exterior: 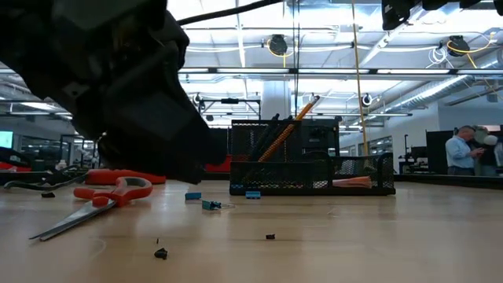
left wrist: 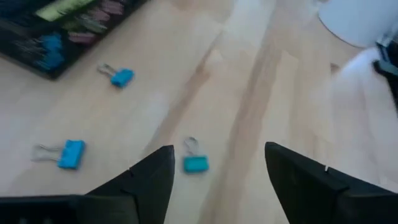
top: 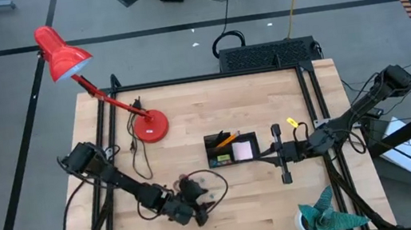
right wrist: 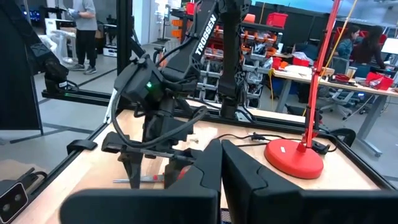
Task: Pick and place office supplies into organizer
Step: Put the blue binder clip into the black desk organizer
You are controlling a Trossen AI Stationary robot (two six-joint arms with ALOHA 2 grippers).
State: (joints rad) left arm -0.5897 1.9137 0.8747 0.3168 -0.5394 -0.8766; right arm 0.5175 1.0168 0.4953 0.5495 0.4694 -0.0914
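Observation:
Three bluish clips lie flat on the wooden table, one between my left gripper's open fingers and close to one of them, the others farther off. My left gripper hovers low near the table's front edge and touches nothing. The red-handled scissors lie flat beside it. The black organizer stands mid-table and holds an orange pencil, dark pens and a pink note pad. My right gripper waits shut, raised, just right of the organizer.
A red desk lamp stands at the back left, its cable trailing across the table. A teal spiky plant sits at the front right corner. A tiny yellow tag is on my right arm's cable. Small dark bits dot the near table.

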